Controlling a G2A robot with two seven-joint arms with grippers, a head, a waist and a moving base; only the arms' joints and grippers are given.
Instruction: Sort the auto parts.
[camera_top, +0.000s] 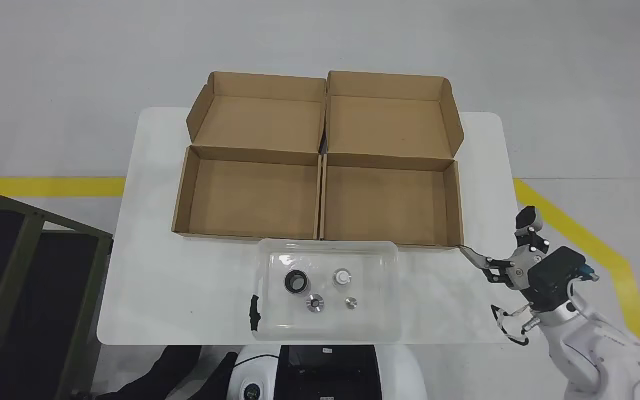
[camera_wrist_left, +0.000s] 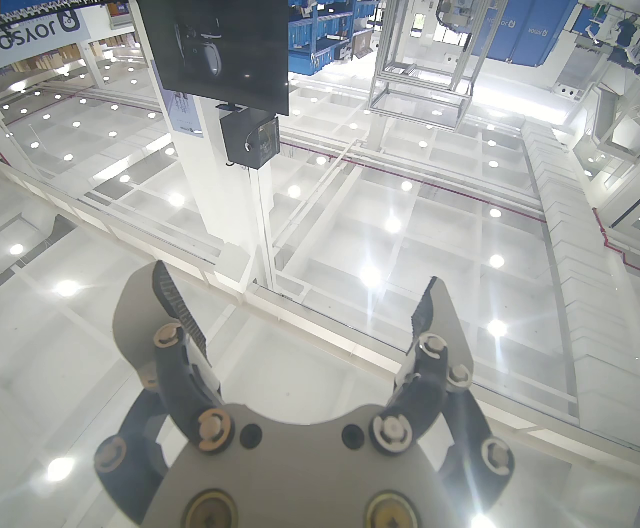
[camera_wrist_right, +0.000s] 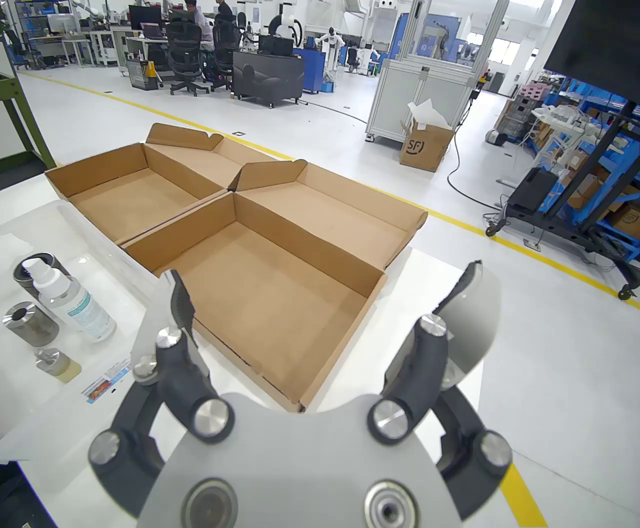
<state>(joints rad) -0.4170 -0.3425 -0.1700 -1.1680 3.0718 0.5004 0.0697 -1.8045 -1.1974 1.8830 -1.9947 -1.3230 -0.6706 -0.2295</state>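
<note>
**Auto parts in the tray, both claws open and away from them**

The auto parts are gathered in a clear tray (camera_top: 382, 318) at the front edge of the white table (camera_top: 150, 200). A black ring (camera_top: 294, 282), a white-capped spray bottle (camera_top: 343, 274), a steel cylinder (camera_top: 316, 303) and a small metal fitting (camera_top: 351, 301) stand in it, each apart from the others. Behind the tray, two open cardboard boxes are set side by side and touching: the left-hand box (camera_top: 248, 198) and the right-hand box (camera_top: 390, 205).

The right gripper (camera_top: 495, 292) is held near the table's right edge, close to the front right corner of the right-hand box. It is well apart from the tray, and all four parts lie to its left. Its fingers are spread wide with nothing clamped between them.

In the left wrist view the left gripper (camera_wrist_left: 295, 280) is turned up towards a ceiling of lights, its jaws likewise held wide apart. Where it stands relative to the parts cannot be told.

In the right wrist view the black ring is partly covered by the spray bottle in front of it. The tray's near end is cut off at the picture's edge. A small dark object (camera_top: 254, 312) at the tray's left rim is too small to make out.
</note>
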